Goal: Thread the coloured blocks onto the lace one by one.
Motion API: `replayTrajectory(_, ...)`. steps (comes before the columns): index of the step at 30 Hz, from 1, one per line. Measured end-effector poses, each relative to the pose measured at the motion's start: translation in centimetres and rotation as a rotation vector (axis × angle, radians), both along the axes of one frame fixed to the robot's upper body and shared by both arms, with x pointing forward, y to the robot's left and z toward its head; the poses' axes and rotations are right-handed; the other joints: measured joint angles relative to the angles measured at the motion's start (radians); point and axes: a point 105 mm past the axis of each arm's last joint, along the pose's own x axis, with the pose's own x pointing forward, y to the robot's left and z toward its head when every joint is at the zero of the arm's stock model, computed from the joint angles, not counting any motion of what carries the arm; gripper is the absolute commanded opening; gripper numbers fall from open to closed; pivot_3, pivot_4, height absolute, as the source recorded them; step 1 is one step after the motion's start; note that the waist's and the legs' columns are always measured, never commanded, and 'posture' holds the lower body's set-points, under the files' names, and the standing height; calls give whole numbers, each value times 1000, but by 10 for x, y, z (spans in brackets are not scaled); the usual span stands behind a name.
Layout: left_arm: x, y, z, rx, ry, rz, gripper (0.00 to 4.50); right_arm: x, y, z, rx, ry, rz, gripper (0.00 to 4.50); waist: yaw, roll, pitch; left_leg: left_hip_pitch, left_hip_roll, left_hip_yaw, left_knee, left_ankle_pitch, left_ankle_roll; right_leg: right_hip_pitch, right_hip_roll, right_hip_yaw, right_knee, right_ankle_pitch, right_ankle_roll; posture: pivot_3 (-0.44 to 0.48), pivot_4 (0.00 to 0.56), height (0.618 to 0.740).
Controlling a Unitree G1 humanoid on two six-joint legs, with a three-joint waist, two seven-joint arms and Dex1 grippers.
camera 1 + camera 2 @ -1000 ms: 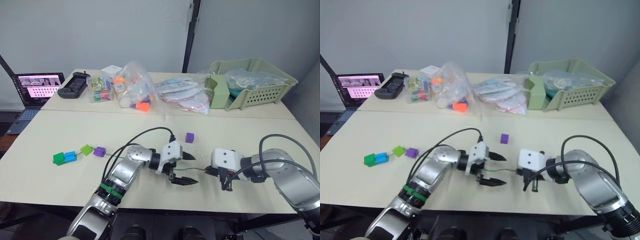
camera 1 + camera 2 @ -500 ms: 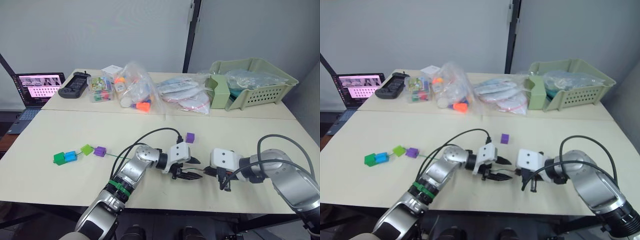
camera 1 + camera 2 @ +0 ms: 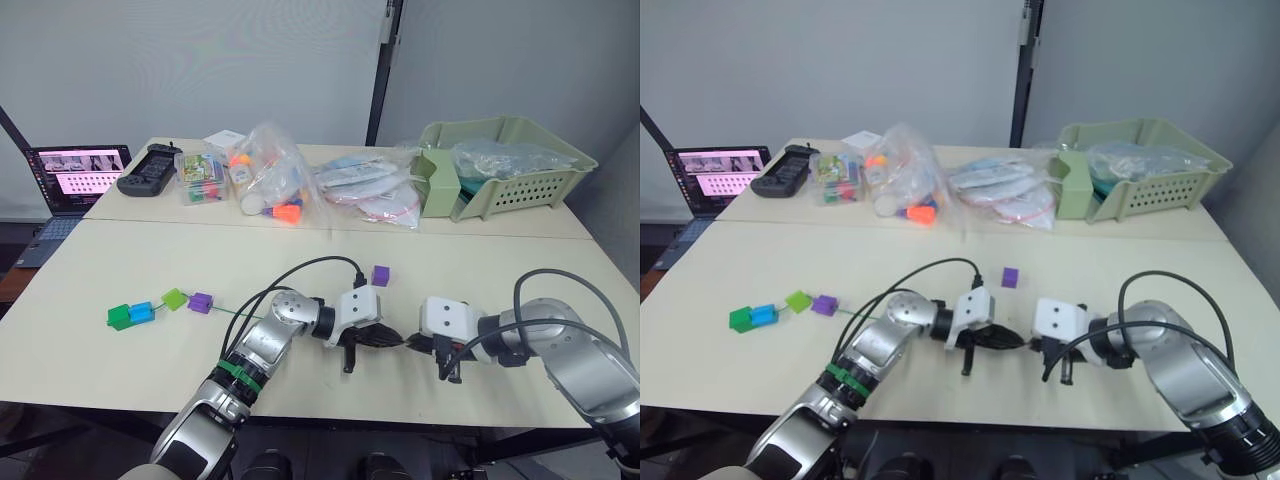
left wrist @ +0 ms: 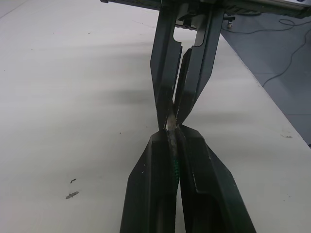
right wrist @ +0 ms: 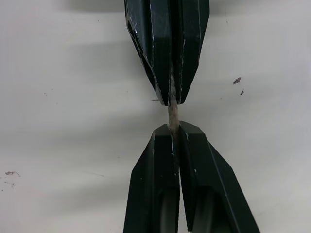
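The left gripper (image 3: 393, 340) has closed since a second ago, now pinching the lace (image 5: 172, 110) tip-to-tip with the right gripper (image 3: 418, 343), also clamped on it.

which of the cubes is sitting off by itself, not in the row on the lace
The purple cube beyond the two hands. The other four, dark green, blue, lime and purple, sit in a row on the lace at the table's left.

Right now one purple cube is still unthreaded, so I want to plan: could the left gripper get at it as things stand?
Probably not yet. The loose purple cube lies close beyond the left gripper with bare table between, but that gripper is shut on the lace, tip to tip with the right gripper.
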Motion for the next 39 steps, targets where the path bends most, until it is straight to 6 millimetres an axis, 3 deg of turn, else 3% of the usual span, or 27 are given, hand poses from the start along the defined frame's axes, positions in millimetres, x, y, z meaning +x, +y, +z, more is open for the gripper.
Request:
replayTrajectory(4, 0, -1, 0, 7, -13, -5, 16, 0, -1, 0, 0, 3, -6, 0, 0, 0, 0, 0, 0, 0, 0, 0, 0, 0, 0, 0, 0, 0, 0, 0, 150, 734)
replayTrajectory(11, 1, 0, -3, 14, -7, -2, 0, -3, 6, 10, 80, 25, -27, 2362, 1, 0, 0, 0, 0, -1, 0, 0, 0, 0, 0, 0, 0, 0, 0, 0, 150, 734)
replayTrajectory(17, 10, 19, -7, 45, -13, 49, 0, -3, -6, 45, 266, 32, -136, 4443, 3, 0, 0, 0, 0, -4, 0, 0, 0, 1, 0, 0, 0, 0, 0, 0, 150, 734)
replayTrajectory(23, 15, 43, -19, 64, 20, 134, 0, 26, -19, 50, 399, -50, -308, 4479, 1, 0, 0, 0, 0, -3, 0, 0, 0, 0, 0, 0, 0, 0, 0, 0, 150, 734)
replayTrajectory(28, 12, 53, -15, 60, 8, 167, 0, 53, -12, 35, 563, -76, -460, 4479, 0, 0, 0, 0, 0, -3, -1, 0, 0, 0, -1, 0, 1, 0, 0, 0, 150, 734)
replayTrajectory(33, 13, 67, -13, 63, 14, 218, 0, 76, 1, 17, 621, -99, -580, 4479, -4, 1, 0, 0, 0, -3, -1, 0, 0, 0, 0, 0, 2, 0, 0, 0, 150, 734)
replayTrajectory(39, 11, 68, -11, 56, 18, 236, 0, 95, 16, 3, 659, -114, -681, 4479, -7, 1, 0, 0, 0, -3, -1, 0, 0, -1, 0, 0, 2, 0, 0, 0, 150, 734)
